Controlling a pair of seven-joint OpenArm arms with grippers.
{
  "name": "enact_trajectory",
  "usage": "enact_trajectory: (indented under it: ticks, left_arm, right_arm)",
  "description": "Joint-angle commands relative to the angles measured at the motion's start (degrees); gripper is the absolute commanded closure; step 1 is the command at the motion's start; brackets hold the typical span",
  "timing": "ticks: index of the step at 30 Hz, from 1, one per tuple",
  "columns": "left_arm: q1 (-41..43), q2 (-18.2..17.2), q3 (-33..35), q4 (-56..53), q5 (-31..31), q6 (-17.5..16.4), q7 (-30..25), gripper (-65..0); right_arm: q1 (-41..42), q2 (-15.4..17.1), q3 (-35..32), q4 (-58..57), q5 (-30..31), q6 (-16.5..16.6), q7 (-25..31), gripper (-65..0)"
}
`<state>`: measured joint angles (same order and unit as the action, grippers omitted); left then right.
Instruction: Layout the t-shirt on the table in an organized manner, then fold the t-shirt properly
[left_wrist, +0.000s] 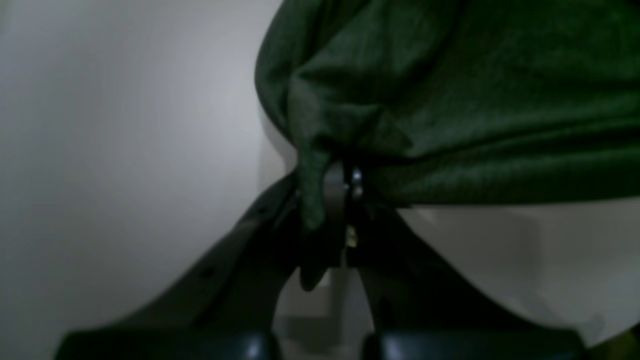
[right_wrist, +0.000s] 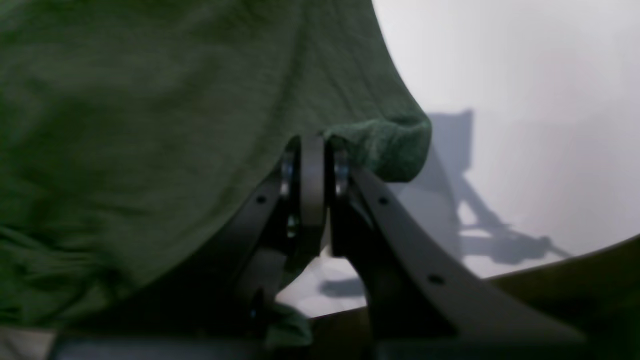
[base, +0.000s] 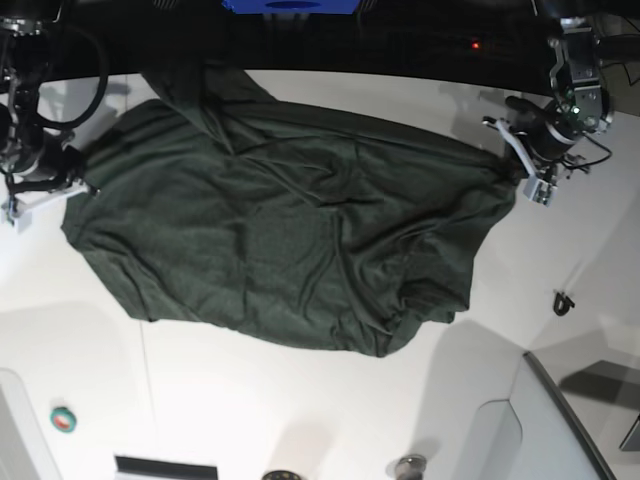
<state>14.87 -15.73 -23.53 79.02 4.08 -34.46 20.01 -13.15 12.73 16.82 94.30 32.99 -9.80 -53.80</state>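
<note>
1. Base view alone shows the whole dark green t-shirt (base: 290, 230), rumpled, spread across the white table (base: 300, 400).
2. Wrist views: left gripper (left_wrist: 345, 185) and right gripper (right_wrist: 312, 165) each pinch soft knit hem.

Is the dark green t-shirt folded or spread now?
Spread, not folded: the dark green fabric t-shirt lies open but wrinkled across the white table, stretched between both end effectors.

dark backdrop (base: 400, 40), blue object (base: 290, 6)
</note>
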Motion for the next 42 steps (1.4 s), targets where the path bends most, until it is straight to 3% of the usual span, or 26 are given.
enact_trajectory:
  ticks: [1, 4, 7, 15, 19, 27, 31, 33, 37, 42]
  left_arm:
    - [-0.1, -0.7, -0.1, 3.1, -1.2, 0.3, -1.9, 0.0]
    - [3.5, -1.3, -0.2, 9.4, -1.1, 0.3, -0.4, 0.0]
    - [6.4, -2.1, -0.2, 13.8, -1.0, 0.3, 3.7, 0.0]
    - [10.4, -2.3, 0.5, 12.7, 9.9, 0.3, 4.6, 0.0]
    - [10.1, -1.5, 0.4, 13.0, 10.6, 0.2, 4.6, 0.0]
    - [10.6, -1.6, 0.5, 17.0, 10.2, -0.4, 5.1, 0.0]
    - [7.1, -1.5, 0.7, 19.9, 10.4, -5.5, 11.0, 0.0]
    - [5.0, -1.4, 2.1, 19.8, 10.8, -5.5, 13.1, 0.0]
    - [6.0, -1.1, 5.1, 19.7, 10.8, -5.4, 13.5, 0.0]
    - [9.4, -0.6, 4.8, 18.7, 10.7, -5.4, 13.2, 0.0]
  right_arm:
    - [0.4, 0.8, 0.4, 2.4, 2.0, 0.2, 0.8, -1.2]
    - [0.3, 0.8, 0.5, 4.8, 5.8, -0.1, -1.1, -1.2]
    - [0.2, 0.9, 0.5, 5.2, 5.7, -0.1, -3.9, -1.2]
    - [-0.3, 2.5, 0.2, -0.4, 5.6, -0.1, -4.4, -1.2]
    - [1.1, 3.3, 0.0, -5.9, 5.6, -0.1, -4.4, -1.2]
    - [1.1, 3.4, -0.1, -3.6, 5.6, -0.1, -4.9, -1.2]
    - [9.5, 5.0, -0.4, -3.3, 5.5, -0.1, -9.2, -1.2]
    - [14.4, 5.2, -2.6, -9.2, 4.2, -0.1, -10.1, -1.2]
    - [16.8, 4.8, -6.7, -15.7, -2.1, 0.0, -7.8, -1.2]
    - [11.2, 3.7, -6.3, -15.3, -2.8, 0.0, -4.1, -1.2]
